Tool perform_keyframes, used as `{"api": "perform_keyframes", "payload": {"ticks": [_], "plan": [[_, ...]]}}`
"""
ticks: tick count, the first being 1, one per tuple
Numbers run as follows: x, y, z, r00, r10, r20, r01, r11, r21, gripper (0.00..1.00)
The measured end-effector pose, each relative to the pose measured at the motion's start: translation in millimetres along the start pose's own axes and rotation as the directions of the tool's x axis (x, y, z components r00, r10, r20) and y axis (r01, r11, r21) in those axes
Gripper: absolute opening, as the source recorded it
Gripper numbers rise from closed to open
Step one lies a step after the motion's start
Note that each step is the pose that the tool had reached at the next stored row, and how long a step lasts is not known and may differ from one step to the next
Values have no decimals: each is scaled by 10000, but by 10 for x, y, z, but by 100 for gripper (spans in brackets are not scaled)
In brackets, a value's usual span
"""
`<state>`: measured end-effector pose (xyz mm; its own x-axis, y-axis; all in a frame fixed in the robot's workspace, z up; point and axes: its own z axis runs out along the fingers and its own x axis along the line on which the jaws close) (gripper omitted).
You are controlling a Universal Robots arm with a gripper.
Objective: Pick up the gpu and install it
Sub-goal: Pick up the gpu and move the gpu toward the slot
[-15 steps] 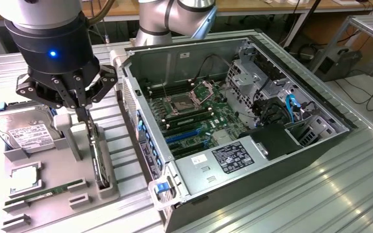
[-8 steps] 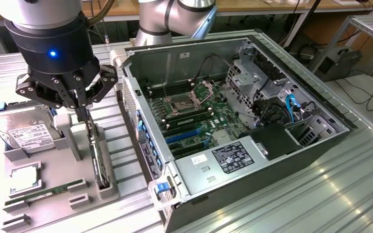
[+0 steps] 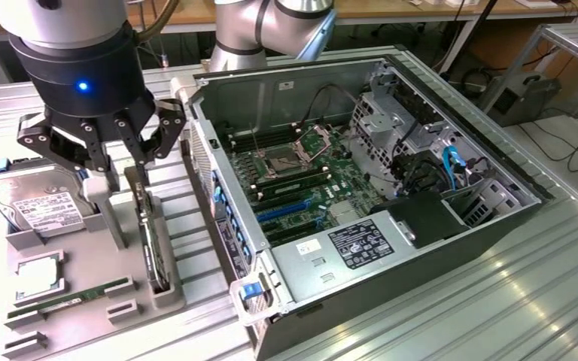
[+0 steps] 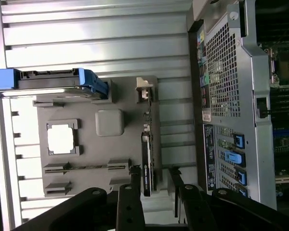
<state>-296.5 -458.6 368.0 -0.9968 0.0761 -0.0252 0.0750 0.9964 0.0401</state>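
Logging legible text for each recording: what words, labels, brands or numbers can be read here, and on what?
No text can be read.
White label on the hard drive: print too blurred.
Black label on the power supply: print too small.
White sticker beside it: unreadable.
Stickers on the rear panel: too blurred.
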Motion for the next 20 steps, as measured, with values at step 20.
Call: {"api": "perform_keyframes", "payload": {"ticks": [20], "plan": [[21, -86, 445, 10000, 13, 8, -13, 10000, 1, 36]]}}
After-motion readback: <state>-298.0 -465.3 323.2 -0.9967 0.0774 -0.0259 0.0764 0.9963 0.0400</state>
